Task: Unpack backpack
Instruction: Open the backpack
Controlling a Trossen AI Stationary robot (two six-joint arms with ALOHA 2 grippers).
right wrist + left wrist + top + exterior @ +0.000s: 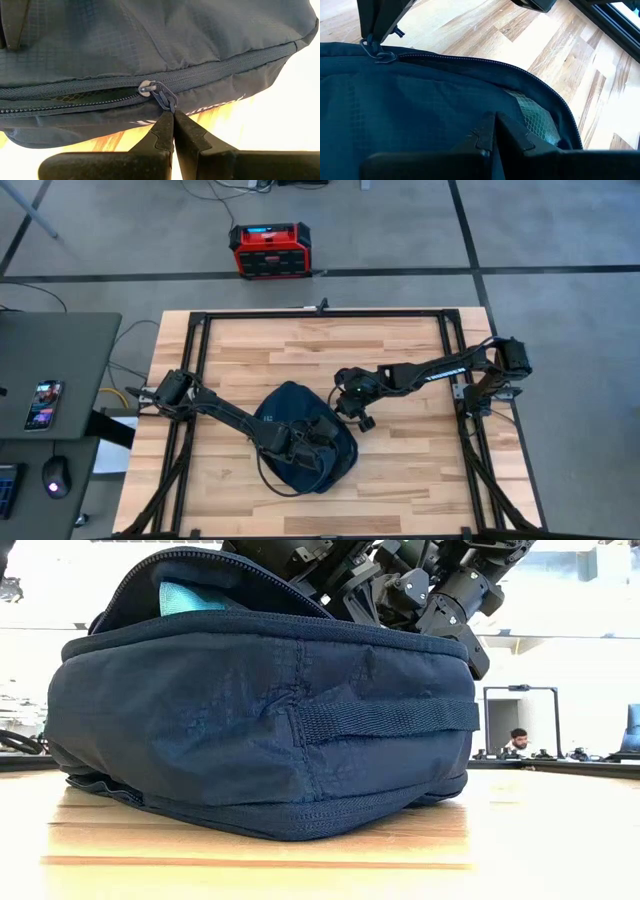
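A phone (45, 404) and mouse (55, 477) lie on the side desk. The left gripper (322, 428), fingers pressed together, rests on the backpack (290, 408) mid-table. The right gripper (173, 116) pinches its zipper pull (162, 96). A red-black box (270, 249) sits on the floor beyond the table.

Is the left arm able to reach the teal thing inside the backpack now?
Probably not yet. The left tool presses shut on the backpack fabric, and the zipper opening over the teal thing looks only partly open.

Overhead, table-level, two close wrist views — all share the backpack (305, 442).
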